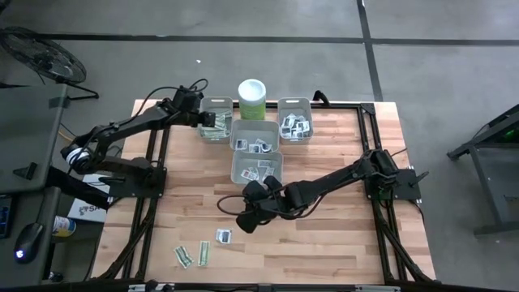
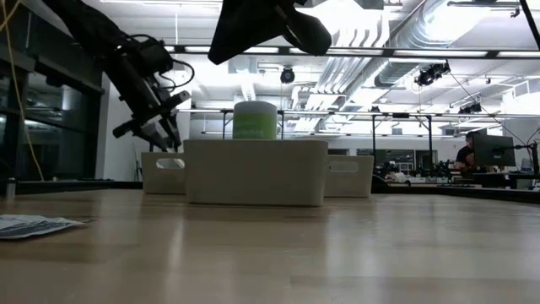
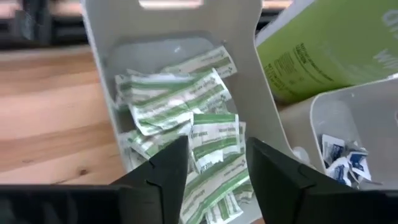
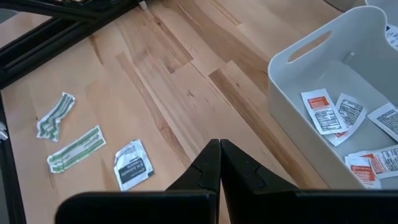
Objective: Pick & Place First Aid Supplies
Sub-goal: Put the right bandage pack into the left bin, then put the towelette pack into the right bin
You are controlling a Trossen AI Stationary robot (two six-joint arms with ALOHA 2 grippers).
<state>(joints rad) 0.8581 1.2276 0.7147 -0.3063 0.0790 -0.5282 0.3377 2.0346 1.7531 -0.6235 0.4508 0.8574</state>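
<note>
While left gripper [image 3: 214,163] jaws gape empty over crinkled green-striped paper strips [image 3: 186,112] | right gripper [image 4: 219,163] jaws pressed shut, empty

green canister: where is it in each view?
High: green canister at the back, between the two rear bins.
Low: centre, its top shows above the front bin.
Left wrist: its green side fills the upper right.
Right wrist: not in it.
Shared landmark: the grey bins.

I see a light wooden plank table [image 1: 340,243]. On it sit four grey plastic bins [image 1: 258,167], a tall green can with a white lid [image 1: 252,99], and three loose paper packets [image 1: 203,252].
</note>
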